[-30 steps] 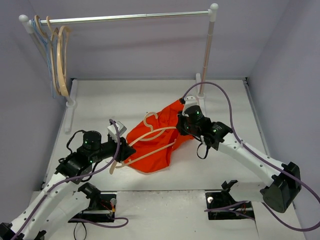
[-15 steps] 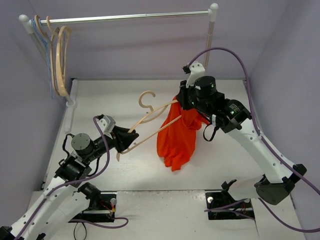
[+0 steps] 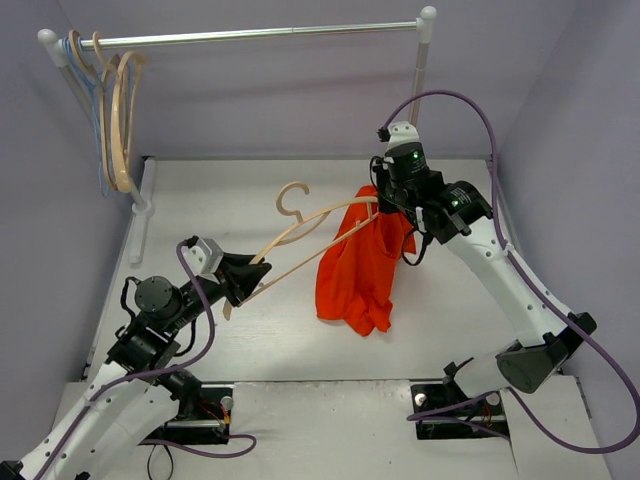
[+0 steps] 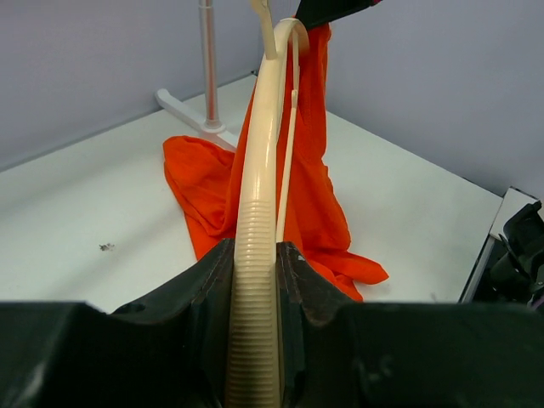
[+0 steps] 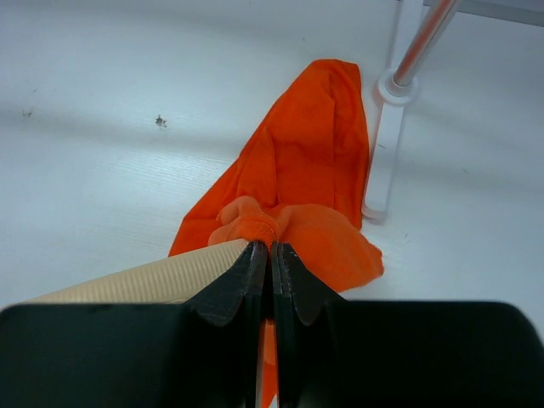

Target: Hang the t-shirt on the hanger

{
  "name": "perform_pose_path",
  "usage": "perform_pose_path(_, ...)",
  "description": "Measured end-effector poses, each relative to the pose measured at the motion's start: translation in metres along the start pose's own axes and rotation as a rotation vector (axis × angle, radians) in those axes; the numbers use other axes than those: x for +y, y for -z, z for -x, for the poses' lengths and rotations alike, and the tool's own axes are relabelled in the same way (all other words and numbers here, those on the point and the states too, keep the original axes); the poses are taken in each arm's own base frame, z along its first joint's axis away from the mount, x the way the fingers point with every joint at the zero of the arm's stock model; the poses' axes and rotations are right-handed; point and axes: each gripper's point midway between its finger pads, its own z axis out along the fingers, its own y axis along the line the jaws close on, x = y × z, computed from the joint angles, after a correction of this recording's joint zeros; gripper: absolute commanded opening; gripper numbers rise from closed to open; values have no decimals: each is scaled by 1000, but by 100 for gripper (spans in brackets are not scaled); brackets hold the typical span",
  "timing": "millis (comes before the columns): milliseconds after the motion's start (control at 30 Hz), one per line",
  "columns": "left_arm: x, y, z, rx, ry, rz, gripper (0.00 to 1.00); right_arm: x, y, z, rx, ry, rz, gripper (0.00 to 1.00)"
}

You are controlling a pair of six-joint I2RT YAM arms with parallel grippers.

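Robot lab cell: plain grey partition walls [image 3: 300, 100], white table [image 3: 250, 200], small garment rail [image 3: 250, 35], bolted arm bases [image 3: 195, 415].

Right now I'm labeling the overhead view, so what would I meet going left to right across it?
The spare hangers on the rail → left claw → hanger → t-shirt.

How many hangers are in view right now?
4, perhaps more: the hanger in the left hand; two wooden hangers and a blue hanger bunched at the rail's left end, overlapping.
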Motion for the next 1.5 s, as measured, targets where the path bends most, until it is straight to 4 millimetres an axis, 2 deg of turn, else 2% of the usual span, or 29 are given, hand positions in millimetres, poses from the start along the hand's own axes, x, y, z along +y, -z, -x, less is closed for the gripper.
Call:
perform_pose_path(200, -2, -1, 1, -3, 3, -10, 0, 13, 5, 10, -21, -25, 69, 8)
perform_pose_path(533, -5, -27, 0, -32, 44, -57, 0, 43, 24, 31, -70, -36, 212, 8)
perform_pose_path(800, -12, -51, 13, -112, 29, -72, 0, 95, 64, 65, -161, -7, 380, 10)
perform_pose_path(900, -19, -63, 15, -133, 16, -89, 0, 104, 76, 79, -199, -11, 410, 11)
perform_pose_path(1033, -31, -74, 30, -194, -31, -83, 0, 96, 84, 95, -236, -33, 370, 14)
perform_pose_path(1167, -39, -73, 41, -245, -74, -72, 0, 85, 84, 99, -260, -45, 303, 15)
perform_pose_path(1267, -39, -72, 36, -255, -80, -51, 0, 75, 74, 90, -241, -53, 237, 16)
perform_pose_path(1400, -32, -72, 13, -221, -74, -26, 0, 63, 58, 55, -169, -46, 172, 17)
perform_pose_path(1500, -36, -80, 1, -192, -59, -39, 0, 61, 54, 45, -148, -41, 159, 28)
